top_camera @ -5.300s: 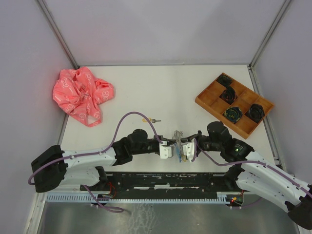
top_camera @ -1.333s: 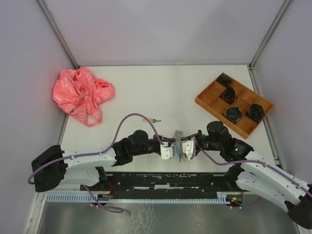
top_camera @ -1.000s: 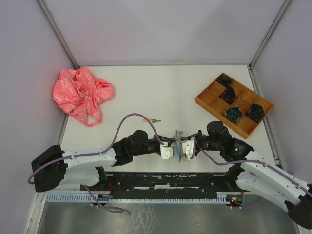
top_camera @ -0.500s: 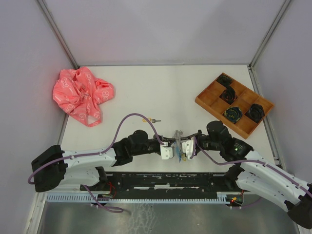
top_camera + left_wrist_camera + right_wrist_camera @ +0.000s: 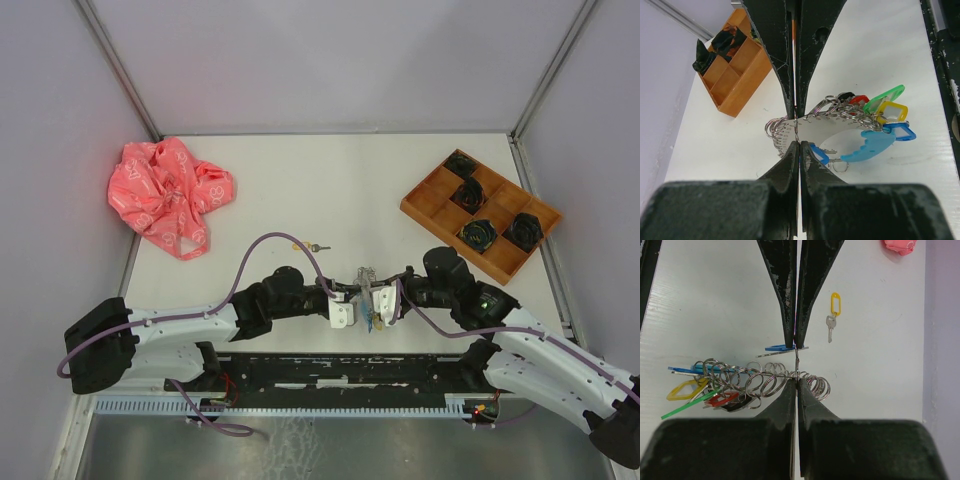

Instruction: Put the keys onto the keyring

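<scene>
left claw (image 5: pixel 797 132) closed tight on keyring (image 5: pixel 830 111) wire | right claw (image 5: pixel 796 366) pinches same ring, near-centre table (image 5: pixel 350 190) | yellow-tagged key (image 5: pixel 830 330) lies well apart | tip: pry coil open gently, both grips firm

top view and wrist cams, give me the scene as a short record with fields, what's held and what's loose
left fingers: shut on a wire ring of the keyring bunch
right fingers: shut on a ring of the same bunch, from the opposite side
bunch makeup: many metal rings with blue, green, yellow and red tags
loose key: has a yellow tag, lies on the table apart from the bunch
wooden tray: right side, dark items in some compartments
pink bag: left side, crumpled
</scene>
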You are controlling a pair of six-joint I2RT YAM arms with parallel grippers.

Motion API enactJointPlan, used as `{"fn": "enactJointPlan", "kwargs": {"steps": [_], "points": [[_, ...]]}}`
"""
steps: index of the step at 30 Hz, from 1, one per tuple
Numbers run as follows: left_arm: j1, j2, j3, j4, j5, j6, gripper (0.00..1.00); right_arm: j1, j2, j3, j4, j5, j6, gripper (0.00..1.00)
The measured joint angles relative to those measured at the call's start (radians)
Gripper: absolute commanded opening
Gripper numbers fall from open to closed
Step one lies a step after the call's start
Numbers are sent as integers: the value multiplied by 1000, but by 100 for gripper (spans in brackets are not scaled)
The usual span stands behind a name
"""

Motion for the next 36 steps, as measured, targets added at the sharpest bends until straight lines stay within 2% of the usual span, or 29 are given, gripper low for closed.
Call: {"fn": "enactJointPlan", "kwargs": {"steps": [36], "points": [[1, 2, 23, -34, 44, 0, 3, 6, 13, 18, -36, -45, -76, 1]]}}
